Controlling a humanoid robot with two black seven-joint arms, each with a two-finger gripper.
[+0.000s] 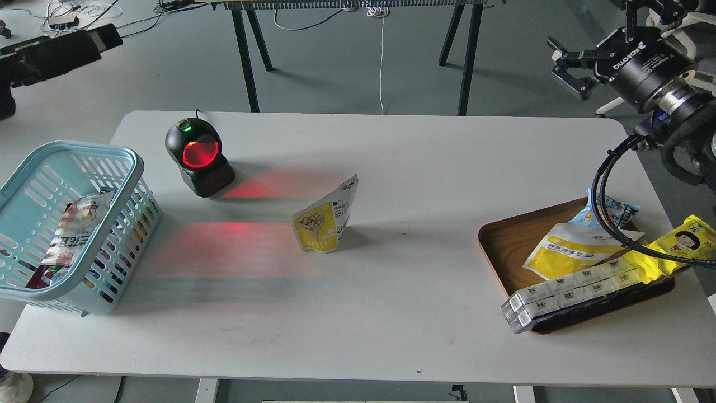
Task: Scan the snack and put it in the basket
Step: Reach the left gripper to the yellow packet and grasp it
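Note:
The snack (324,221), a yellow-and-white pouch with a scoop of nuts pictured, stands upright mid-table, right of the scanner (198,157), untouched. The light blue basket (134,168) stands at the table's left edge with a snack pack (75,229) inside. My right gripper (568,67) hangs open and empty beyond the table's far right corner, far from the snack. My left arm (56,53) is a dark blurred shape at the top left, off the table; its fingers cannot be made out.
The scanner glows red and throws red light on the table toward the snack. A wooden tray (503,240) at the right holds a flat yellow pouch (576,249), a blue pack (607,210), white boxes (565,291) and a yellow cartoon-girl wrapper (679,243). A black cable (601,184) loops over the tray.

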